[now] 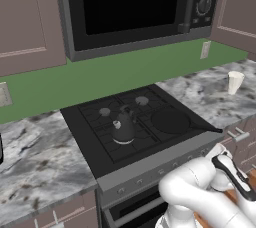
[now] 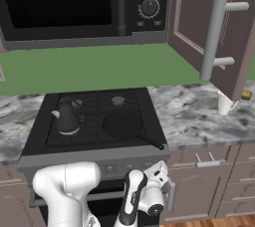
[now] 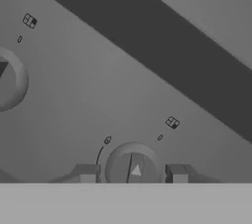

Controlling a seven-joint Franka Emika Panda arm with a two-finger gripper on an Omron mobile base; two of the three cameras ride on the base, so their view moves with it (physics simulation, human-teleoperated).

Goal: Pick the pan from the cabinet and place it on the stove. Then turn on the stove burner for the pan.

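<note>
The black pan (image 1: 170, 120) (image 2: 122, 125) lies flat on the front right burner of the stove (image 1: 90, 122) (image 2: 107, 96), its thin handle pointing out over the front right corner. The cabinet (image 2: 214, 32) to the right of the microwave has a door swung open. My gripper (image 3: 133, 174) (image 2: 158, 167) is pressed up to the stove's grey front strip. In the hand view a round knob (image 3: 133, 165) sits between the two fingertips (image 3: 87, 174), which flank it closely on both sides. A second knob (image 3: 7, 78) shows at the left edge.
A small dark kettle (image 1: 122, 129) (image 2: 67, 119) stands on the front left burner. A white mug (image 1: 235, 82) (image 2: 224, 104) is on the marble counter at the right. The black microwave (image 1: 135, 7) hangs above the stove. Drawers with short handles (image 2: 206, 161) sit right of the oven.
</note>
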